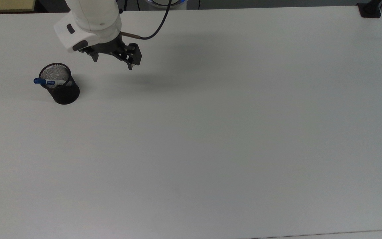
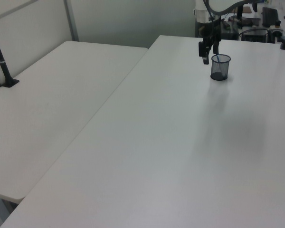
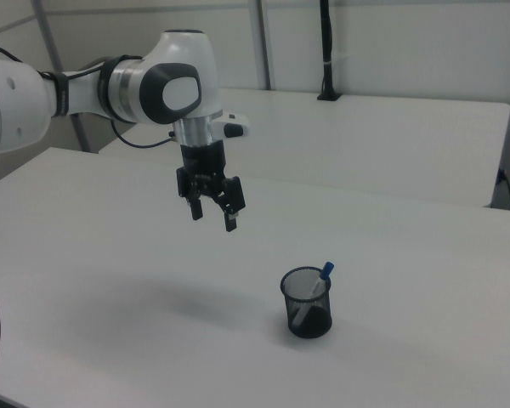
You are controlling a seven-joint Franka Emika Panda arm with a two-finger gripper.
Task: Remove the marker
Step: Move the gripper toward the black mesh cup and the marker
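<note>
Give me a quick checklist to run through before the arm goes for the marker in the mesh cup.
1. Gripper open and empty: ok, fingers spread with nothing between them.
2. Marker reachable: ok, its blue cap pokes above the rim of the mesh cup.
3. Cup upright on the table: ok.
4. Gripper aligned over the marker: not ok, it hangs above the table off to the right view's left of the cup.
5. Path toward the cup free: ok, nothing lies between them.
6. Marker loose inside the cup: cannot tell.

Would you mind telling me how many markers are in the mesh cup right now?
1. The marker leans in the black mesh cup, its blue cap poking over the rim. The mesh looks otherwise empty, though something short at the bottom could be hidden.
</note>
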